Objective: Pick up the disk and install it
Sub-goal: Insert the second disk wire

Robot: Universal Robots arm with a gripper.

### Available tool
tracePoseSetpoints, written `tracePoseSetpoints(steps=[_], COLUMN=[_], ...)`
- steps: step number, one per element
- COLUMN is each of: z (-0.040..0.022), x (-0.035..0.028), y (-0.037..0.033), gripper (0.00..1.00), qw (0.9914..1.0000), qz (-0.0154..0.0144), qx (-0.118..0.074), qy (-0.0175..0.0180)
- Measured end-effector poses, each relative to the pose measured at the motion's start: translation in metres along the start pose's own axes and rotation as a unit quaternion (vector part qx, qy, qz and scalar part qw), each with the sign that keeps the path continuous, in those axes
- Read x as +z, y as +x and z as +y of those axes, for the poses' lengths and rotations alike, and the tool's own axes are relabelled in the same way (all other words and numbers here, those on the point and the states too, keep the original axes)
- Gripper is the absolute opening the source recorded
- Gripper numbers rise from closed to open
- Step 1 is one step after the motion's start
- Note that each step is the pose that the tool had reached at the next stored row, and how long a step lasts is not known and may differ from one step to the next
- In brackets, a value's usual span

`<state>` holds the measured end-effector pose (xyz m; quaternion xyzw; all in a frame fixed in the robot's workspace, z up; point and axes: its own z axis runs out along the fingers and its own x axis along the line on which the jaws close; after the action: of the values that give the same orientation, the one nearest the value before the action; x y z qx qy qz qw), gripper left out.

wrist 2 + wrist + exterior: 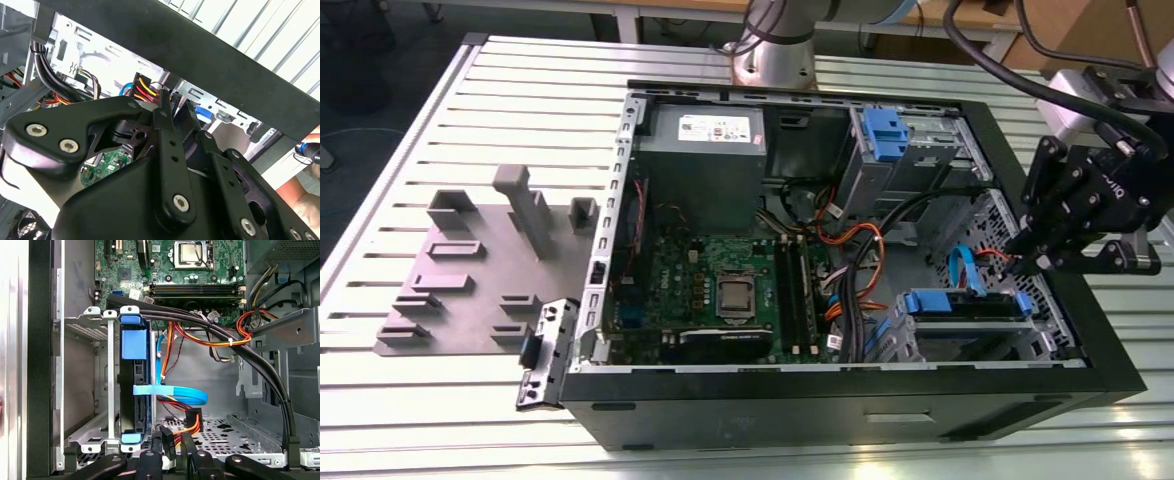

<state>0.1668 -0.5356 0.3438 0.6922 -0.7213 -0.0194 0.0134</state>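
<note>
I have the hand point(1047, 262) hanging over the open computer case point(854, 400), at about three o'clock of the case in the exterior view, beside the drive cage point(107, 390). Its fingers are partly open, and I see nothing held between them. The disk point(134, 385) stands on edge inside the cage, its blue carrier showing at either end, so it looks seated already. In the exterior view it sits at five o'clock of the case. Blue and orange cables point(180, 395) run just beside the disk, towards the motherboard point(170, 265).
</note>
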Motion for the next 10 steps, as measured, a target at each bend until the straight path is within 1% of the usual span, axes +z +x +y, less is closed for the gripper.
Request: tracePoseSetpoints(steps=[2,4,10], z=[0.0000,0.0000,0.0000], x=[0.0000,0.0000,0.0000], y=[0.0000,0.0000,0.0000], gripper=[0.28,0.16,0.16], qw=[1.00000,1.00000,1.00000], qz=[0.0000,0.0000,0.0000], qx=[0.000,0.000,0.000], qy=[-0.0001,-0.0001,-0.0003])
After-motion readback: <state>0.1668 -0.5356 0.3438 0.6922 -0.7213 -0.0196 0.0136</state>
